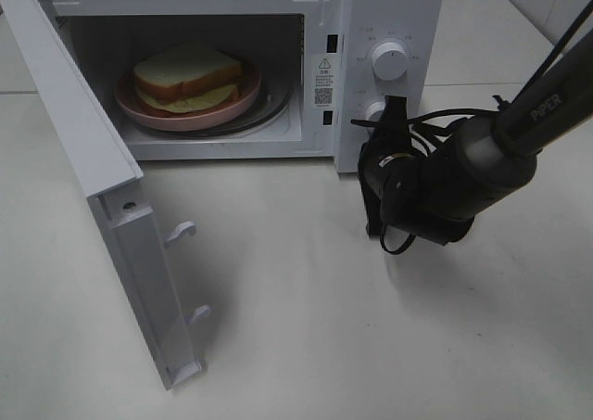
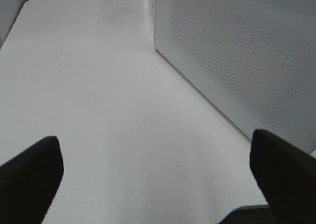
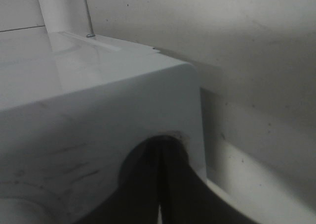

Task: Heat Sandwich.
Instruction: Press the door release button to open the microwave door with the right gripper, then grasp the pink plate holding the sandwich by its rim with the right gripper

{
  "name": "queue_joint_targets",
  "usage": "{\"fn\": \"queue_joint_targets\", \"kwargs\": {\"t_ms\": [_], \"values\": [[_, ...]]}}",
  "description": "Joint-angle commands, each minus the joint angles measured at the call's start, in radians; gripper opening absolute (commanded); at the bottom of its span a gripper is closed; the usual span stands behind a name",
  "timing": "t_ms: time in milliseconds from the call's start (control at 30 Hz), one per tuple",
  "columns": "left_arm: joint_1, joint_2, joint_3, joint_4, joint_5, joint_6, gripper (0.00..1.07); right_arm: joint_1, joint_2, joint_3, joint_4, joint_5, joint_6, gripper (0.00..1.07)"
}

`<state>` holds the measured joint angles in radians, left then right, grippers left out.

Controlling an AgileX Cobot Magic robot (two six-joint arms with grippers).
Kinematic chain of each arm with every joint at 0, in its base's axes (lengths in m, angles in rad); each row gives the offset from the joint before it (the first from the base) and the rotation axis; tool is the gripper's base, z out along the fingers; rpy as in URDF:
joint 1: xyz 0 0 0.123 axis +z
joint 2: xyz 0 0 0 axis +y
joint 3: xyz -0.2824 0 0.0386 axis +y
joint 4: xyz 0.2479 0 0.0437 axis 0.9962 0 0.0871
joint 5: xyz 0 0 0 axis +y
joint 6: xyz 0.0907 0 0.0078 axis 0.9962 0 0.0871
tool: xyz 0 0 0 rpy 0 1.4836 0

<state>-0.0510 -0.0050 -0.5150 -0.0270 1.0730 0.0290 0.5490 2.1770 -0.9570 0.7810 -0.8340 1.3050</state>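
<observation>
The right gripper [image 1: 387, 114], its jaws pressed together, sat with its tips at the lower white dial [image 1: 372, 111] of the boxy white microwave oven [image 1: 389, 12]. To its left, inside the open cavity, the white-bread sandwich with brown crust [image 1: 188, 72] lay on a round pink plate [image 1: 167, 116]. The left gripper [image 2: 155, 152] was spread wide above the white tabletop [image 2: 98, 85], with the oven's perforated side wall [image 2: 237, 51] near it.

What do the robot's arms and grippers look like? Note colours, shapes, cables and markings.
The right arm is a dark tubular link lettered PiPER in white, with a pale grey band and black cables looping at the wrist. The right gripper and left gripper have black, blunt fingers.
</observation>
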Motion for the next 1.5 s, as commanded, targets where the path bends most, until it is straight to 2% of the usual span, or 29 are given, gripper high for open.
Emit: {"fn": "queue_joint_targets", "kwargs": {"t_ms": [33, 267, 533, 633, 867, 1000, 1233, 1267, 1500], "values": [[0.004, -0.006, 0.001, -0.007, -0.004, -0.008, 0.97, 0.002, -0.051, 0.018, -0.028, -0.056, 0.013, 0.00], [0.004, -0.006, 0.001, -0.007, -0.004, -0.008, 0.97, 0.002, -0.105, 0.079, -0.089, 0.015, 0.021, 0.00], [0.004, -0.006, 0.001, -0.007, -0.004, -0.008, 0.97, 0.002, -0.213, 0.207, -0.147, 0.076, 0.021, 0.00], [0.004, -0.006, 0.001, -0.007, -0.004, -0.008, 0.97, 0.002, -0.290, 0.280, -0.203, 0.122, 0.020, 0.00], [0.004, -0.006, 0.001, -0.007, -0.004, -0.008, 0.97, 0.001, -0.421, 0.367, -0.267, 0.271, -0.079, 0.00], [0.004, -0.006, 0.001, -0.007, -0.004, -0.008, 0.97, -0.001, -0.475, 0.369, -0.280, 0.391, -0.187, 0.00], [0.004, -0.006, 0.001, -0.007, -0.004, -0.008, 0.97, -0.001, -0.596, 0.365, -0.280, 0.605, -0.570, 0.00], [0.004, -0.006, 0.001, -0.007, -0.004, -0.008, 0.97, -0.002, -0.617, 0.348, -0.281, 0.676, -0.680, 0.00], [0.004, -0.006, 0.001, -0.007, -0.004, -0.008, 0.97, -0.002, -0.635, 0.274, -0.315, 0.876, -0.894, 0.00]]}}
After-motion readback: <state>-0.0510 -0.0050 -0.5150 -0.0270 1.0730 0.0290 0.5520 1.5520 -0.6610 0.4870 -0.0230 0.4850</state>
